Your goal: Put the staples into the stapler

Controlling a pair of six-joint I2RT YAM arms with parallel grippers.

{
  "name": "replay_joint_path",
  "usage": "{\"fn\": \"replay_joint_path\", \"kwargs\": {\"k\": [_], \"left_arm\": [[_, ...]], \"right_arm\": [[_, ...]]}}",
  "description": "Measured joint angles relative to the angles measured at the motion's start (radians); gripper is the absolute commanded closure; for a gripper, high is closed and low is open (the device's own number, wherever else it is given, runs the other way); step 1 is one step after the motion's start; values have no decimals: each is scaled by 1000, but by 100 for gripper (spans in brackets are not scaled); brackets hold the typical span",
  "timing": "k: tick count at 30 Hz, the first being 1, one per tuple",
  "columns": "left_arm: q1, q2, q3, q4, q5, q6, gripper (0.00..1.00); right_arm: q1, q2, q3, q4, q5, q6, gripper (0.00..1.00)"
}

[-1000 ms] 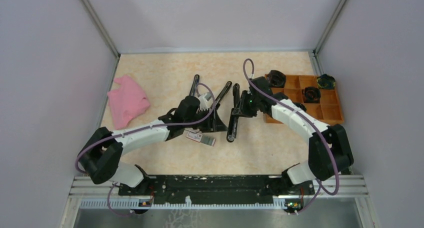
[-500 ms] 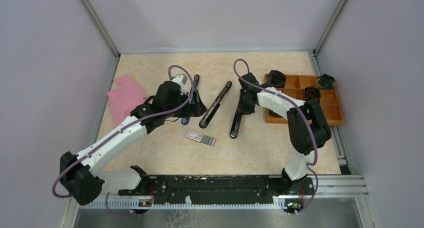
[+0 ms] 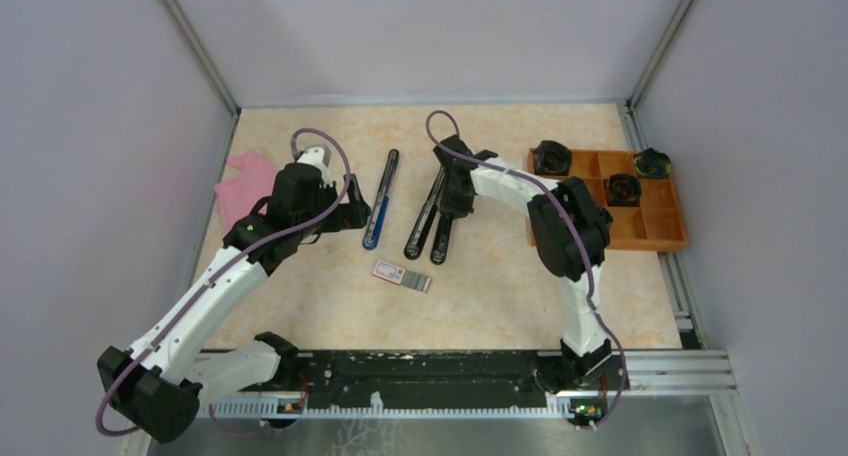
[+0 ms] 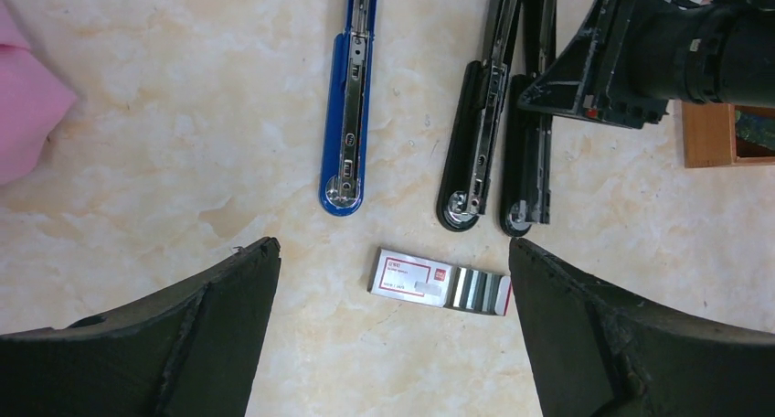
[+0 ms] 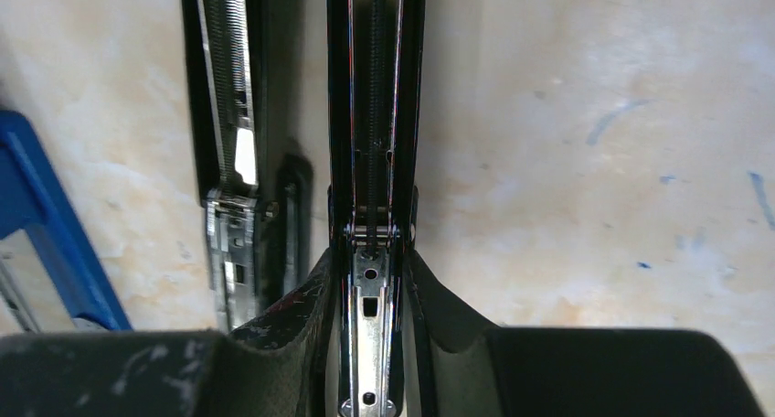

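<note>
Staples (image 3: 402,276), long axis left-right, lie near-right of left gripper (image 3: 356,214), jaws wide, empty. Right gripper (image 3: 447,198) pinches black stapler (image 3: 441,244).

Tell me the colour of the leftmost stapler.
Leftmost stapler: blue, silver metal track; best in left wrist view.

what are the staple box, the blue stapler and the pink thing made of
Staple box: printed card by the look, matte white with red print; its staple strip is shiny grey metal. Blue stapler: glossy blue shell, plastic or painted metal, around a bright metal channel. Pink cloth: soft, creased fabric.
</note>
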Motion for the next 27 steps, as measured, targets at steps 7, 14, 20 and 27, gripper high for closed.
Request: {"fn": "replay_joint_path", "kwargs": {"k": [7,14,20,27], "left_arm": [[18,-34,-3,-10,-4,0,1],[39,-37,-12,-10,-2,0,1],[46,-25,-16,-10,19,0,1],[45,26,-19,-11,80,0,4]], "right_arm": [[55,101,159,-40,17,22,100],[61,114,182,-61,53,37,100],[51,77,119,-46,88,46,100],[30,19,34,-47,105,43,76]]}}
